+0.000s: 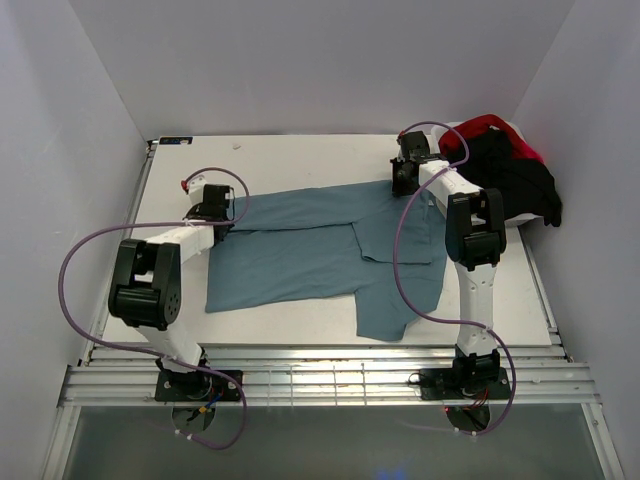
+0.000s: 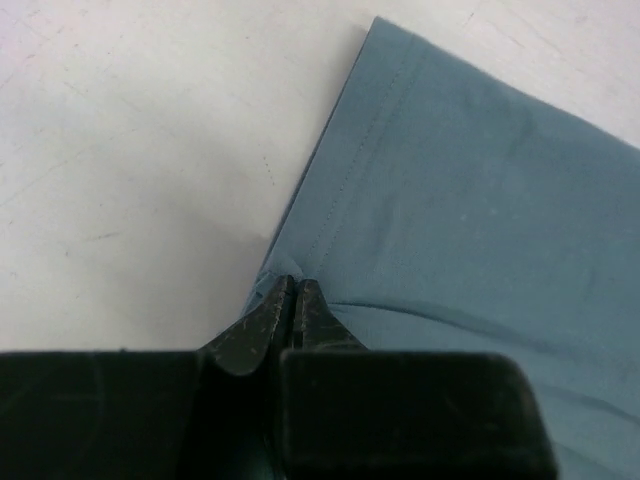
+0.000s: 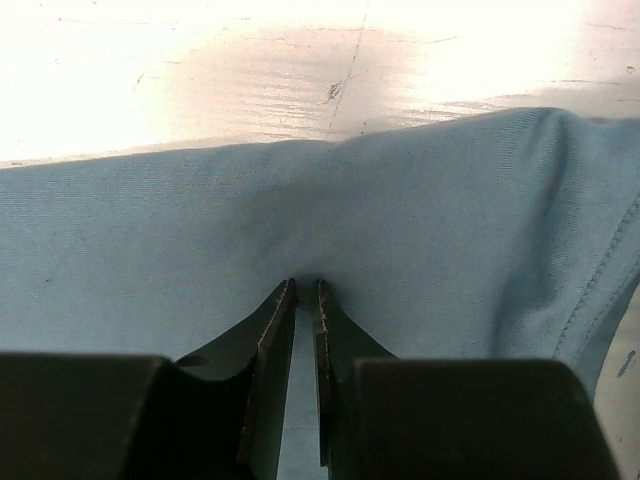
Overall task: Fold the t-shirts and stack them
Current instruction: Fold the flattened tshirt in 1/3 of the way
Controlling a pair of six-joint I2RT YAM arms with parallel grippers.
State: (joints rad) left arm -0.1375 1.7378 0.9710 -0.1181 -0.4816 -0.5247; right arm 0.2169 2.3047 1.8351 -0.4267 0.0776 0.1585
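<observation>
The teal t-shirt [image 1: 300,250] lies spread mid-desk. The left gripper [image 2: 293,290] pinches its hem near the left edge and the right gripper [image 3: 305,290] rests on the shirt near its far edge. Best to lift the 2 together, fabric taut, towards the near edge.

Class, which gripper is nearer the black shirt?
Right. The right gripper is beside the black shirt; the left gripper is far off, at the other end of the teal shirt.
</observation>
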